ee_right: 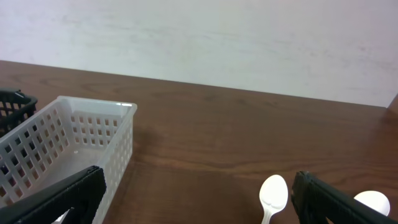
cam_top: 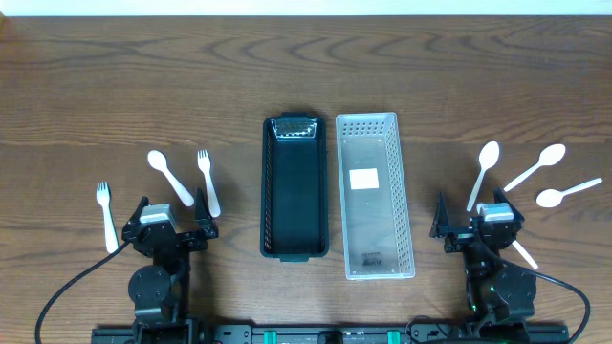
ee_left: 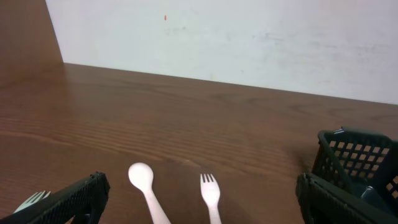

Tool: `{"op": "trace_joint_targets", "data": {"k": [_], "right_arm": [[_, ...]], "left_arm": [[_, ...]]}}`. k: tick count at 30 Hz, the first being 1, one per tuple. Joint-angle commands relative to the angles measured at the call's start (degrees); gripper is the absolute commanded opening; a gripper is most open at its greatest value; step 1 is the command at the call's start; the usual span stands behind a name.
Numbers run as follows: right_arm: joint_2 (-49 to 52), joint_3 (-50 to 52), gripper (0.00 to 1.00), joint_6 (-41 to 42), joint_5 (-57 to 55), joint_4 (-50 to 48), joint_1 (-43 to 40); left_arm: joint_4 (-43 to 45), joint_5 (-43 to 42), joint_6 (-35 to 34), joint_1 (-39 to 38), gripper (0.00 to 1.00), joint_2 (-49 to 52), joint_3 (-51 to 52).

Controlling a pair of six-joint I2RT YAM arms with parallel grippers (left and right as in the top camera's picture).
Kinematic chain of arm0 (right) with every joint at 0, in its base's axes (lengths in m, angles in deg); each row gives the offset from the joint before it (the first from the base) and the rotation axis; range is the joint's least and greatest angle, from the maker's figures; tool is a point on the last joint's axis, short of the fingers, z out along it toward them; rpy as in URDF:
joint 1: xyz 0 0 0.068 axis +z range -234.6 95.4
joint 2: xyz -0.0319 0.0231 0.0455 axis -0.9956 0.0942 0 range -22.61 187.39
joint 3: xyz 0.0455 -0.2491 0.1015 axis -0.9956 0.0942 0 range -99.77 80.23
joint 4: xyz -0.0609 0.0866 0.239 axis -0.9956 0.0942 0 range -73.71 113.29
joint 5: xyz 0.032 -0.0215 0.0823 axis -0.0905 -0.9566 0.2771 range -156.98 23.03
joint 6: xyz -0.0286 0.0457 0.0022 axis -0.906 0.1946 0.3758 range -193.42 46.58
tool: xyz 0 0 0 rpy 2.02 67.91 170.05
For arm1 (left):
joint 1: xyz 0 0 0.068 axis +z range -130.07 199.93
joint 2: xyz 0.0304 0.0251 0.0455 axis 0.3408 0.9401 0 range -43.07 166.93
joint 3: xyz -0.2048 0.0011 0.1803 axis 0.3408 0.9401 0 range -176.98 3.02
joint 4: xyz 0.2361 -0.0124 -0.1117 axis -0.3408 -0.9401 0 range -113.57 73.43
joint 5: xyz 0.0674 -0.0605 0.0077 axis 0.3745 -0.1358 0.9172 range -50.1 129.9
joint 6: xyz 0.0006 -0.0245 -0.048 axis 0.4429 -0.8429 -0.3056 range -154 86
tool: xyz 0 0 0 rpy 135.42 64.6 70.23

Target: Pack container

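A black basket (cam_top: 267, 191) and a white perforated basket (cam_top: 405, 191) lie side by side at the table's middle, both empty. Left of them lie a white spoon (cam_top: 170, 177) and two white forks (cam_top: 207, 182) (cam_top: 106, 215). On the right lie three white spoons (cam_top: 483, 174) (cam_top: 535, 167) (cam_top: 568, 193). My left gripper (cam_top: 172, 229) is open and empty, just in front of the spoon (ee_left: 146, 186) and fork (ee_left: 210, 194). My right gripper (cam_top: 473, 229) is open and empty, with one spoon (ee_right: 272, 194) just beyond its fingers and the white basket (ee_right: 68, 137) to its left.
A further white utensil handle (cam_top: 522, 254) sticks out beside the right arm. The black basket's corner (ee_left: 354, 155) shows at the right of the left wrist view. A pale wall stands behind the table's far edge.
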Motion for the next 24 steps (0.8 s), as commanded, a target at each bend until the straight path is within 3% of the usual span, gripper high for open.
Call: {"op": "trace_joint_targets", "data": {"k": [1, 24], "right_arm": [[-0.35, 0.09, 0.99, -0.68, 0.22, 0.28, -0.48], [-0.35, 0.09, 0.99, -0.68, 0.22, 0.28, -0.48]], "left_arm": [[-2.16, 0.5, -0.44, -0.07, 0.98, -0.28, 1.07], [-2.16, 0.48, -0.44, -0.07, 0.98, -0.28, 1.07]]}}
